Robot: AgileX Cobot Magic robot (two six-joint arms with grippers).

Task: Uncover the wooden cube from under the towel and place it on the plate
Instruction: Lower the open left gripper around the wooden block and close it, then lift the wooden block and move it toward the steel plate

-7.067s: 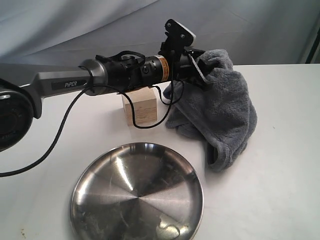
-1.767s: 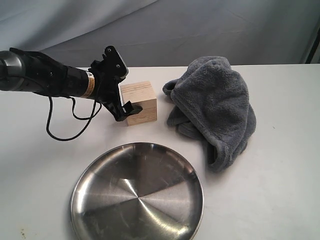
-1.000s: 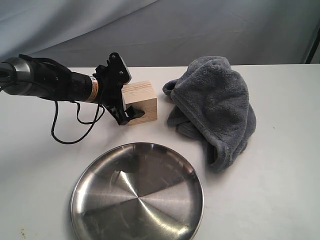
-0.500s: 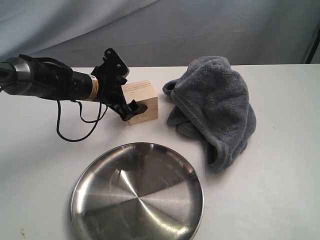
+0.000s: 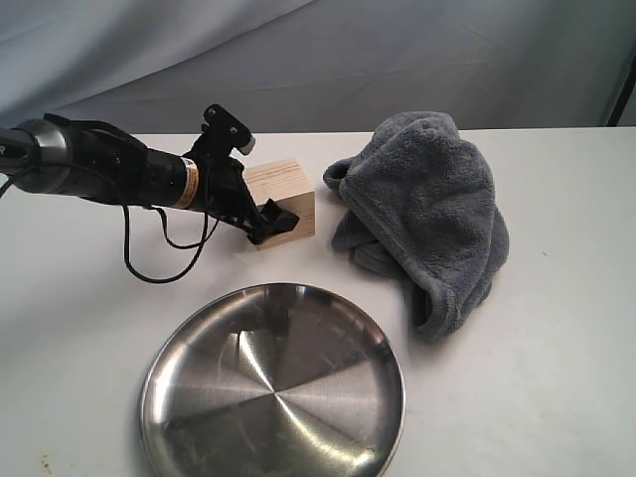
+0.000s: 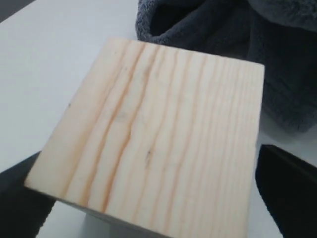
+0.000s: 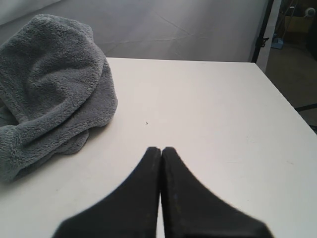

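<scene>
The wooden cube stands uncovered on the white table, left of the crumpled dark-grey towel. My left gripper reaches in from the left and straddles the cube, with one black finger at its front face. Up close, the cube fills the left wrist view. Dark fingers sit on either side, with a thin gap on one side. The towel lies just behind. The steel plate sits in front. My right gripper is shut and empty, beside the towel.
The left arm's black cable loops down onto the table between the arm and the plate. The table's far right edge drops off to the floor. A grey backdrop hangs behind the table.
The left gripper has let go of the towel, drawn back left and come in low at the cube. Over the last second its fingers slid forward around the cube, nudging it slightly.
</scene>
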